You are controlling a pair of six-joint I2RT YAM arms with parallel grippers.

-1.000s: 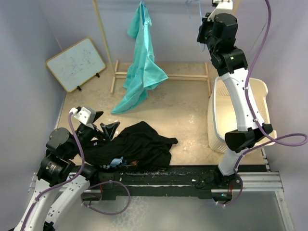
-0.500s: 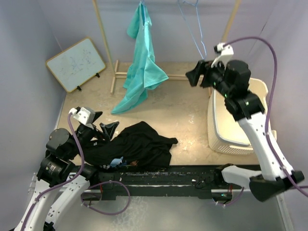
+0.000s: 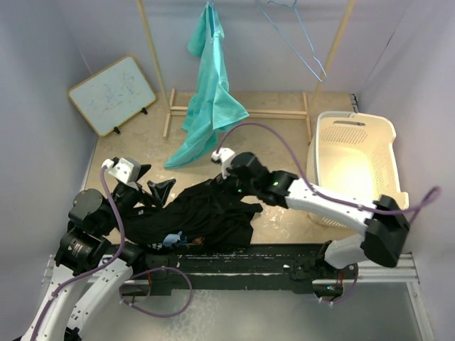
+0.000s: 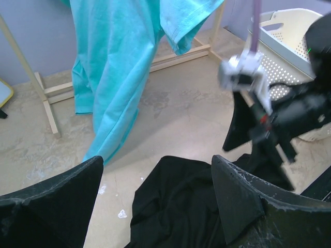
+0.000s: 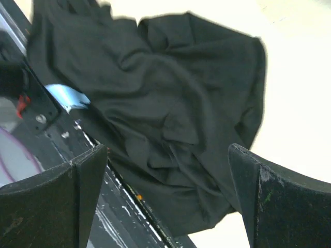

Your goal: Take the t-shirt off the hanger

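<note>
Only the top view shows the bare hanger (image 3: 310, 44), while the wrist views show the left gripper (image 4: 156, 159) and right gripper (image 5: 166, 150) spread, empty, over the black t-shirt (image 3: 206, 217) at the table's (image 3: 270, 149) near edge.

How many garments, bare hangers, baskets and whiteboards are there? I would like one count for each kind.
Garments: 2 (hanging teal fabric t-shirt; crumpled black fabric garment)
Bare blue wire hangers: 1
Cream plastic laundry baskets: 1
Small wood-framed whiteboards: 1
Total: 5
</note>
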